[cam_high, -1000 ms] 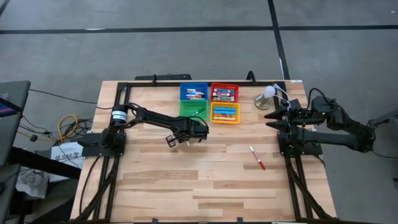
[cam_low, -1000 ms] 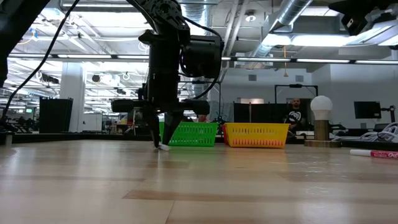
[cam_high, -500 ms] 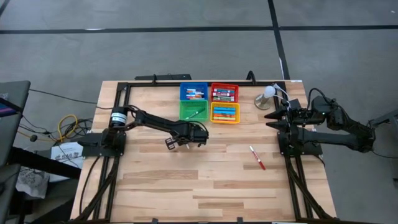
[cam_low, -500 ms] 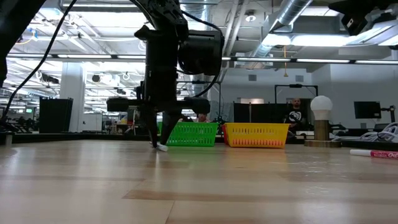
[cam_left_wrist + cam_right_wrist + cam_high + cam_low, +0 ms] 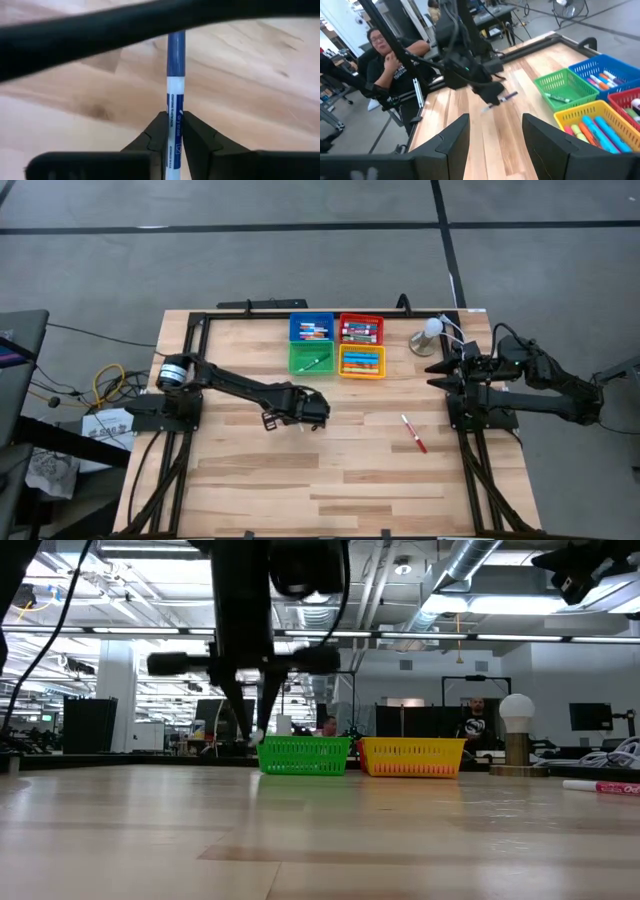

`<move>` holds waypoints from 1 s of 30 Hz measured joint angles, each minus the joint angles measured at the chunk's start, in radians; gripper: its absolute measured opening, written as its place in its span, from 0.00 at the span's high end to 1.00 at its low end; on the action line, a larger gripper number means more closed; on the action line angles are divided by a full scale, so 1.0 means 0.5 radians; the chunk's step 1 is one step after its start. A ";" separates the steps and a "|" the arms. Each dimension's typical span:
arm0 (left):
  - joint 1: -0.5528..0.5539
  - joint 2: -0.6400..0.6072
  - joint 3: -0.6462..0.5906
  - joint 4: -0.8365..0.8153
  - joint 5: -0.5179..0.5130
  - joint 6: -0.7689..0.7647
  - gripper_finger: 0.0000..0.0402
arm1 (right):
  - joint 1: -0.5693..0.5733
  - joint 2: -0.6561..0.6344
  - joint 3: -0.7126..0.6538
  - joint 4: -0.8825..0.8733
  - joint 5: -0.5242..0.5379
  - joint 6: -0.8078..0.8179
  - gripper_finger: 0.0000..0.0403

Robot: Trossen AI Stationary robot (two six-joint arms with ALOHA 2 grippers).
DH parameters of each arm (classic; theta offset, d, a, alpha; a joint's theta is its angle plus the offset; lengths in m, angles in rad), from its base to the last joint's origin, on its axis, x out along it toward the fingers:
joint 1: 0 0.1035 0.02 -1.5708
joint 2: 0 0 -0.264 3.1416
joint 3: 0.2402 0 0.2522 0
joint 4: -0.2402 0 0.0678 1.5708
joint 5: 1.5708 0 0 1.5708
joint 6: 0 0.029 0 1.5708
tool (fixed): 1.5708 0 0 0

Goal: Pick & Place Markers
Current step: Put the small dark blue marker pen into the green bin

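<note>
While its blue cap points away from the wrist, a blue-capped marker (image 5: 174, 100) with a white barrel sits pinched between the two dark fingers (image 5: 155, 135) of the left gripper (image 5: 297, 414), lifted clear of the wooden table (image 5: 350, 470) near its middle; the right wrist view shows the same marker (image 5: 501, 99) jutting sideways from that gripper above the boards. Another marker, the red one (image 5: 413, 433), lies flat on the table toward the right side. More markers fill the blue bin (image 5: 311, 328), red bin (image 5: 360, 328) and yellow bin (image 5: 361, 361), and one lies in the green bin (image 5: 311, 359). At the table's right edge the right gripper (image 5: 440, 371) waits with its fingers (image 5: 451, 145) held apart, gripping nothing. Beyond the table a person (image 5: 385, 50) sits.
</note>
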 joint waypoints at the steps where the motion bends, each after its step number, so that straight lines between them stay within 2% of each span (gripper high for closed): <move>1: -0.019 -0.026 0.000 0.000 -0.002 0.000 0.89 | 0.000 -0.001 0.000 -0.006 0.001 -0.001 0.58; 5: -0.097 -0.127 0.002 0.001 -0.021 0.012 0.89 | 0.001 0.000 0.000 -0.008 0.001 -0.001 0.58; 10: -0.189 -0.298 0.003 0.022 -0.135 0.210 0.88 | 0.000 -0.001 0.000 -0.007 0.000 -0.002 0.58; 16: -0.278 -0.516 0.005 0.093 -0.408 0.582 0.90 | 0.000 0.000 0.000 -0.012 0.001 -0.011 0.58; 20: -0.310 -0.630 0.005 0.194 -0.545 0.813 0.88 | 0.000 0.000 0.000 -0.049 0.001 -0.137 0.58; 30: -0.295 -0.740 0.005 0.548 -0.569 1.361 0.89 | 0.001 -0.001 0.000 -0.022 0.005 -0.265 0.58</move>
